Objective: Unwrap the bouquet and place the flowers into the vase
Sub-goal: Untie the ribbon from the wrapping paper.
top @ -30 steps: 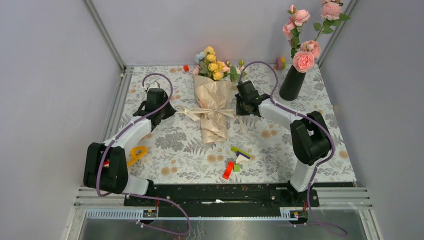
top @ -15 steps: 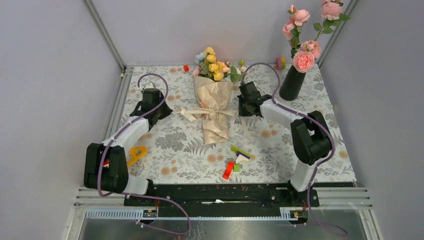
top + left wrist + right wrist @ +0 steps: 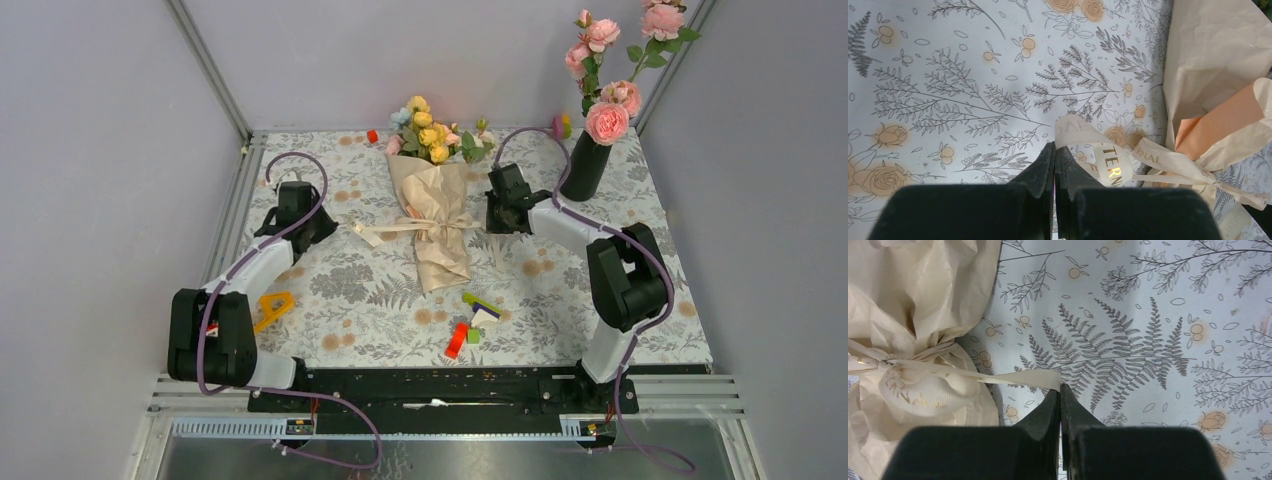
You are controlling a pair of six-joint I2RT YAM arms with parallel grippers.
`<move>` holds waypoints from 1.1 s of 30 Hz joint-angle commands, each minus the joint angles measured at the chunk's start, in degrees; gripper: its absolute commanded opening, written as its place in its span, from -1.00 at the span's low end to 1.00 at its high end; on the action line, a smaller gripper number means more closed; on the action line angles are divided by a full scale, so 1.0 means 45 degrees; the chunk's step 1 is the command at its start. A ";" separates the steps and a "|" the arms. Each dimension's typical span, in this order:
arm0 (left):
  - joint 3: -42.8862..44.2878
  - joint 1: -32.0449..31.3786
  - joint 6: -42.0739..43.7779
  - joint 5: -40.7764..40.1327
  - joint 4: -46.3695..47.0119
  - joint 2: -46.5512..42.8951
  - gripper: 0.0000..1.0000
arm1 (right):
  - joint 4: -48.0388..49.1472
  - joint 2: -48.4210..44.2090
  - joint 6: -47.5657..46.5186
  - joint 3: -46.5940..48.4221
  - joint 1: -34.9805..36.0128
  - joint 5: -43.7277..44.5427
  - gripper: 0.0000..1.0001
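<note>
- The vase (image 3: 584,168): black, narrow-necked, upright at the far right of the table (image 3: 350,290), with tall pink roses (image 3: 607,120) in it. Only the top view shows it, well apart from both grippers.
- The bouquet (image 3: 435,220): lies flat at mid-table between the two arms, wrapped in crinkled beige paper and tied at the waist.
- The flowers (image 3: 428,130): yellow, pink and pale blue, at the far end of the wrap. Only the top view shows the blooms.
- Left gripper (image 3: 1054,149): fingers pressed together, pinching the end of the cream ribbon (image 3: 1108,167). Its wrist view shows the gold lettering. The bouquet lies to its right.
- Right gripper (image 3: 1060,392): fingers pressed together on the other ribbon tail, which runs straight to the knot. The bouquet lies just to its left.
- From above the ribbon reads as one line across the wrap, left to right. The pinches themselves are too small to make out there.
- Toy blocks (image 3: 470,325): a small loose cluster near the bouquet's near end.
</note>
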 commanded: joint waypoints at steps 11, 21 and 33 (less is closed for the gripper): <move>-0.0551 0.1140 -0.0407 0.0041 0.0851 -0.0880 -1.00 | -0.0169 -0.1154 -0.0252 -0.0511 -0.1032 0.0605 -1.00; -0.0695 0.1657 -0.0706 0.0273 0.0914 -0.1168 -1.00 | -0.0164 -0.1609 -0.0287 -0.0917 -0.1707 0.0592 -1.00; -0.0849 0.2434 -0.0930 0.0897 0.0707 -0.1747 -1.00 | -0.0174 -0.2280 -0.0195 -0.1430 -0.2502 0.0394 -1.00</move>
